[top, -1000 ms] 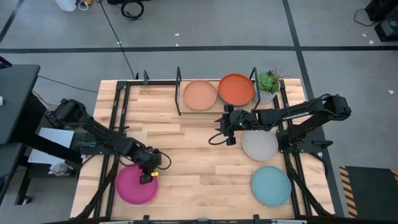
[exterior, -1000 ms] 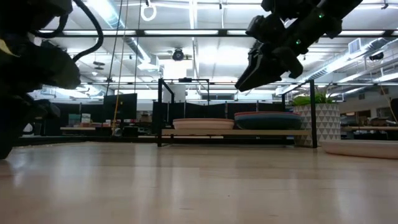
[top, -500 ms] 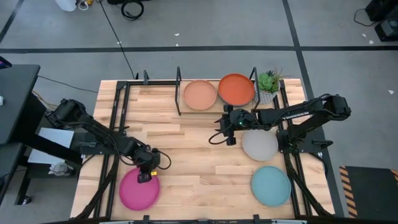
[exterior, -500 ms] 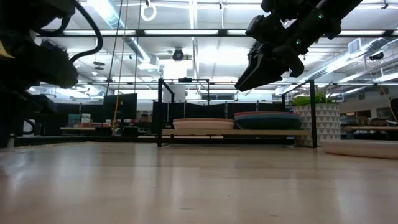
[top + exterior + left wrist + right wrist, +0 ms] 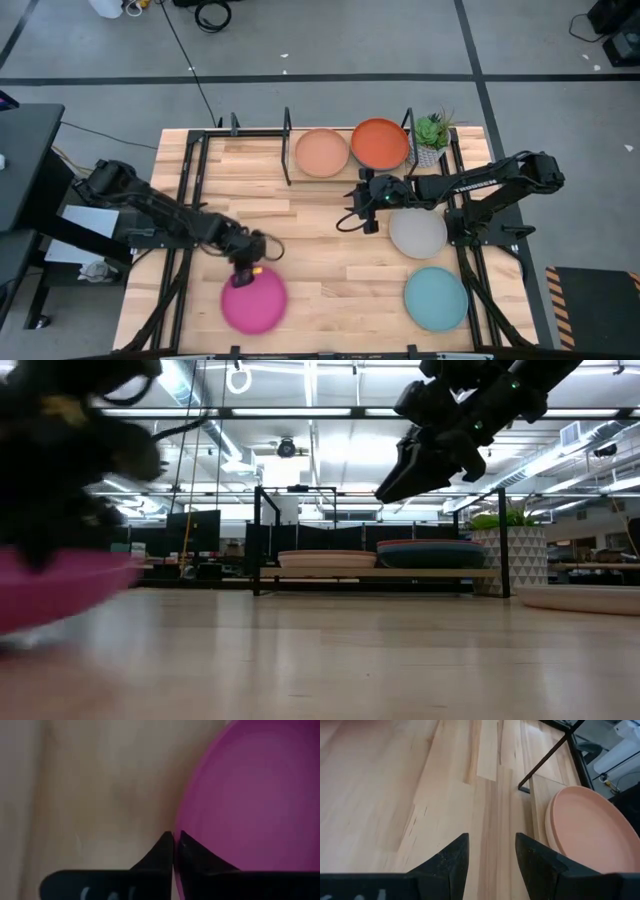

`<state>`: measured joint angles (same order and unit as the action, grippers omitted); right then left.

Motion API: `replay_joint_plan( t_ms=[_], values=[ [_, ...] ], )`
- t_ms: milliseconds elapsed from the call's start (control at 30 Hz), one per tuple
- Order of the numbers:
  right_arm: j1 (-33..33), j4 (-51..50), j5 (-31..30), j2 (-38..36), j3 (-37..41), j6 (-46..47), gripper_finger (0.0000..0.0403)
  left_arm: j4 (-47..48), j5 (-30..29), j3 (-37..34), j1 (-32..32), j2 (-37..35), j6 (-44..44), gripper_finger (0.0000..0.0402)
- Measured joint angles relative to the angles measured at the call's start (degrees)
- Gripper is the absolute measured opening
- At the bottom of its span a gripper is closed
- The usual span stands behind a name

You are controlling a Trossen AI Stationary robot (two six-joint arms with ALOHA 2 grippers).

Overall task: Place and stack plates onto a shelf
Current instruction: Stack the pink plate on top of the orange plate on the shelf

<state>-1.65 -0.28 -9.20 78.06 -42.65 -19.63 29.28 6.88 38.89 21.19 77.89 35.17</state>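
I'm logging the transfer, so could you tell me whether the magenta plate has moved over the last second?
Yes. The magenta plate, pinched by the left tool, has shifted rightward along the table's near edge, toward the light teal plate.

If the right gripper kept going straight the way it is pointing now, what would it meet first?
The right gripper, open, points down across bare table wood, so it would probably meet the tabletop first. The tan plate on the shelf lies off to one side of that line, though depth is unclear.

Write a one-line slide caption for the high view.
Left gripper carries the magenta plate by its rim while the right gripper hovers open before the shelf.
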Motion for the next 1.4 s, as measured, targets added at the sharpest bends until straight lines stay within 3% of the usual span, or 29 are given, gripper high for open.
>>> replay_joint_plan(
  t_ms=[300, 500, 667, 900, 1033, 1100, 1400],
  values=[
    [0.7, -2.4, -4.0, -1.0, 0.0, -0.8, 0.0167, -0.6, -3.4, 8.8, -16.2, 0.0, -5.3, 0.0017],
    [6.1, -2.6, -5.2, -1.2, 0.0, -12.9, 0.0167, -2.0, -2.2, 9.2, -27.8, 0.1, -4.7, 0.0018],
    [13.1, -1.5, -17.5, -0.9, 0.0, -24.3, 0.0167, -3.4, 4.4, 9.2, -34.7, 0.1, -3.0, 0.0018],
    [19.2, 5.7, -23.0, 3.3, 0.0, -43.1, 0.0167, -7.6, 12.9, 9.2, -38.8, 0.1, -3.0, 0.0018],
    [21.2, 17.1, -32.9, 7.2, 0.0, -54.7, 0.0167, -7.0, 13.3, 9.2, -39.4, 0.1, -3.5, 0.0018],
    [21.6, 22.2, -34.4, 8.8, 0.0, -59.1, 0.0168, -6.4, 13.0, 9.2, -39.4, 0.1, -4.3, 0.0018],
    [21.9, 26.0, -36.2, 10.8, 0.0, -65.5, 0.0168, -6.7, 14.4, 9.2, -39.4, 0.1, -7.0, 0.0018]
  ],
)
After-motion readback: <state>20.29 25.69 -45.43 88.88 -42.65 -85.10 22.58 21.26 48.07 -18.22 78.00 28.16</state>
